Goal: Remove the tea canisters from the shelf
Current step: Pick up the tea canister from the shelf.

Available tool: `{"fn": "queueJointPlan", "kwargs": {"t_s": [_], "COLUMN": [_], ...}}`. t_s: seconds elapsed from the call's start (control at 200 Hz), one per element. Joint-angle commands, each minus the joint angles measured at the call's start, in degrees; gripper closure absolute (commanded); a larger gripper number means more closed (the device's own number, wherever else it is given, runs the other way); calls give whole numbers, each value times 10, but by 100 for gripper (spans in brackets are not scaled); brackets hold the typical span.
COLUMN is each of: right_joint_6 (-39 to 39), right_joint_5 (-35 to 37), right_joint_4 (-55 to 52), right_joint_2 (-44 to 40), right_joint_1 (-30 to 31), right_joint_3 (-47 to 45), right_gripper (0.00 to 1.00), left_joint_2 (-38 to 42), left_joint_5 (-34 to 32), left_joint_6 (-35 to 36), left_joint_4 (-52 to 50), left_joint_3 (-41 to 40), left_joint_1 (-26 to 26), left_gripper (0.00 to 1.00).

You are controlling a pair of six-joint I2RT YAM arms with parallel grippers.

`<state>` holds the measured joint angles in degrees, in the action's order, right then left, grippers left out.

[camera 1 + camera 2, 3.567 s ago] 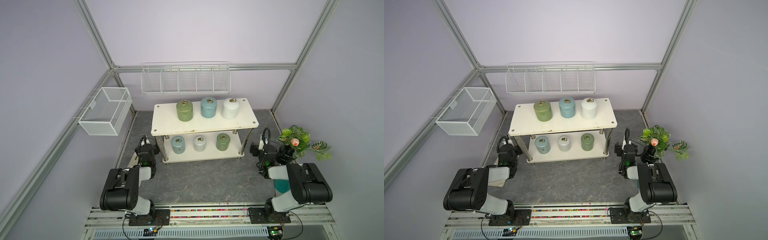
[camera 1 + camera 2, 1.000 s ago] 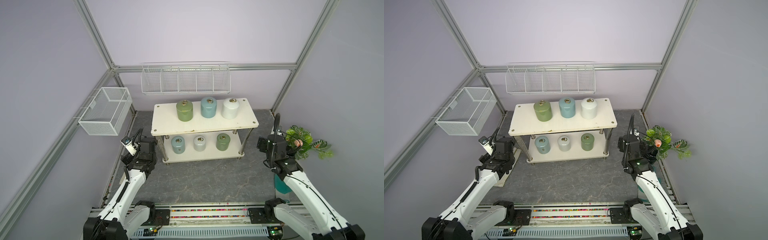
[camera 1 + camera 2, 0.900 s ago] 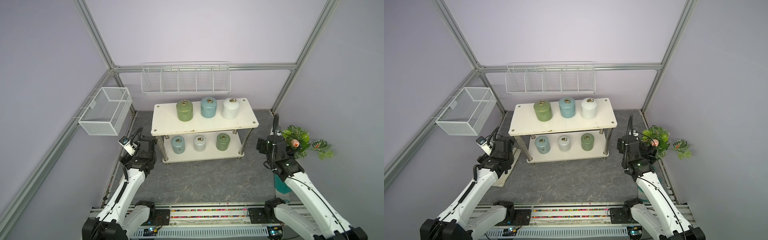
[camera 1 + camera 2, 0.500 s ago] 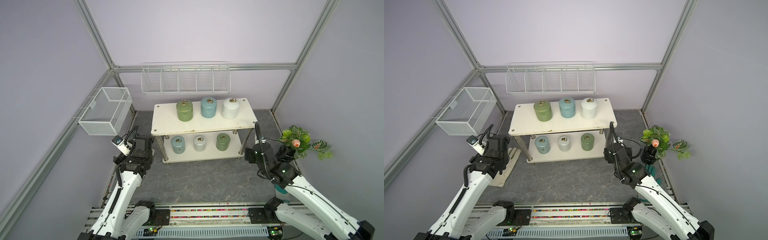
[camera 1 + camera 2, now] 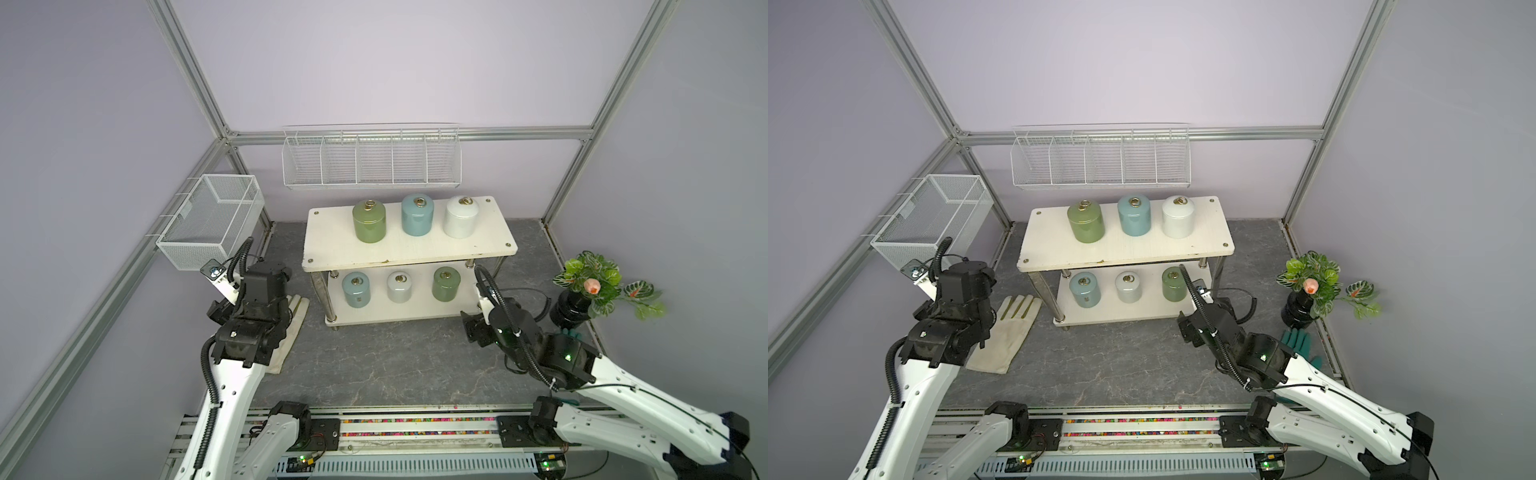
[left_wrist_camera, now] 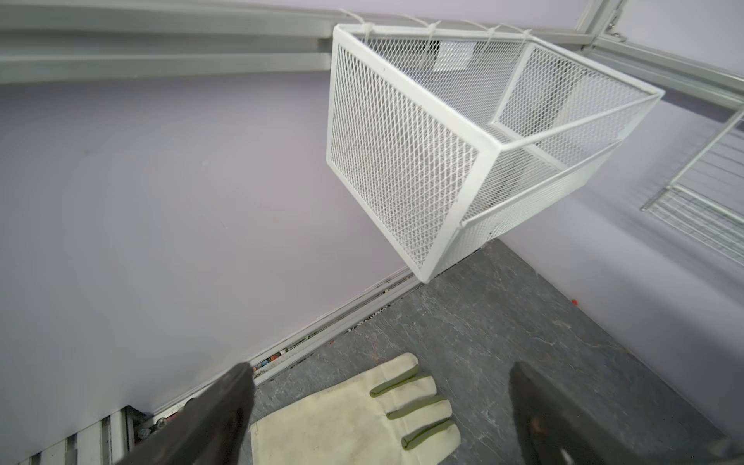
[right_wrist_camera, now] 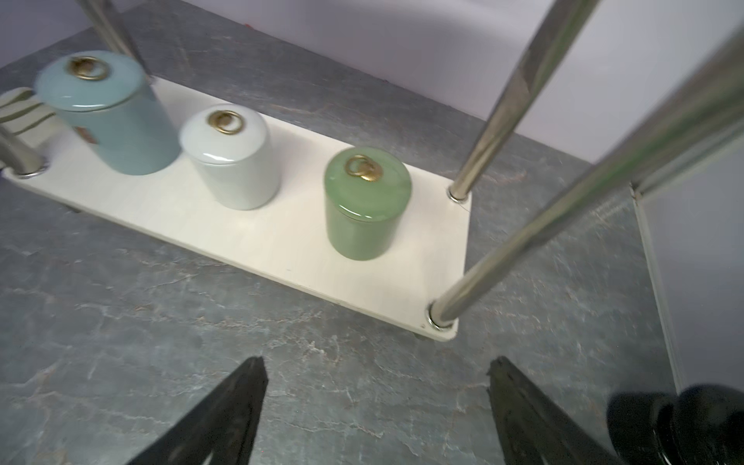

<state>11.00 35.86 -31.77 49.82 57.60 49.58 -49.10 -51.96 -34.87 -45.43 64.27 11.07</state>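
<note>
Both arms unfolded; right end effector swung toward the shelf's lower tier, jaws apart, empty; left end effector apart above a work glove. Six tea canisters stood on the shelf, three per tier.

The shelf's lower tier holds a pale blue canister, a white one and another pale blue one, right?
No: the third is an olive green canister, not pale blue, as the right wrist view shows. The pale blue canister and white canister are there.
</note>
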Motion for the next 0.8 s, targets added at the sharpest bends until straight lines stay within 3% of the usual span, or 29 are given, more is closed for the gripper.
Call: {"fn": "queueJointPlan", "kwargs": {"t_s": [0.0, 0.11, 0.26, 0.545, 0.795], "right_joint_6": [-58, -75, -99, -154, -216], "right_joint_5": [-23, -28, -27, 4, 90], "right_joint_4": [33, 55, 102, 171, 286], "right_joint_2": [16, 20, 18, 69, 74], "right_joint_1": [35, 58, 66, 76, 66], "right_joint_3": [35, 57, 85, 148, 166], "right_gripper": [11, 11, 11, 11, 11], "left_joint_2": [16, 24, 29, 54, 38], "left_joint_5": [57, 123, 261, 476, 584], "left_joint_6": [29, 49, 80, 109, 126], "left_joint_4": [-24, -25, -12, 92, 144], "left_joint_3": [31, 56, 90, 78, 74], "left_joint_1": [3, 3, 3, 3, 3], "left_gripper": [0, 0, 0, 0, 0]}}
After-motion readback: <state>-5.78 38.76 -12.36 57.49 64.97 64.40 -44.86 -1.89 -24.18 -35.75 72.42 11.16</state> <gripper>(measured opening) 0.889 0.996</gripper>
